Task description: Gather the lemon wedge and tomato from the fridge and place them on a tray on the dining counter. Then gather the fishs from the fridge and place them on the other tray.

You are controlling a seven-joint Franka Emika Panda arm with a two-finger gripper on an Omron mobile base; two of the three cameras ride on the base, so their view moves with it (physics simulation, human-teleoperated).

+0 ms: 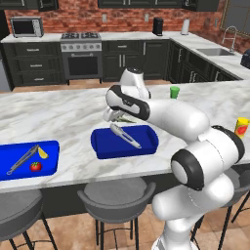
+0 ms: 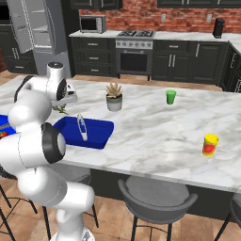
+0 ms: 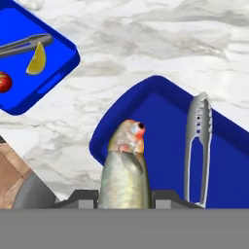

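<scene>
A: Starting at the left, what is sitting where?

B: The left blue tray (image 1: 51, 146) is lying near the front edge of the dining counter (image 1: 73, 112), carrying silver tongs (image 1: 22, 159), the lemon wedge (image 1: 43, 153) and the tomato (image 1: 35, 166). The wedge and tomato are lying apart, both near the tray's right end.

A: And the gripper?

B: The gripper (image 3: 124, 197) is hanging over the near-left rim of the second blue tray (image 3: 160, 112), its jaws partly closed and clamping an olive-tan fish (image 3: 124, 170) by the body, head pointing away from the hand. The second set of tongs (image 3: 198, 146) is lying inside that tray, to the right of the fish.

A: Is there open room around?

B: Bare marble is separating the two trays, and the tray's right end is sitting well clear of the green cup (image 2: 171, 97) and the yellow-and-red container (image 2: 210, 145). A potted plant (image 2: 114, 97) is standing just behind the tray. A stool (image 1: 116, 195) is tucked under the front edge below it.

A: Any readable writing?

B: I cannot make out any lettering; the container's label is too small.
</scene>
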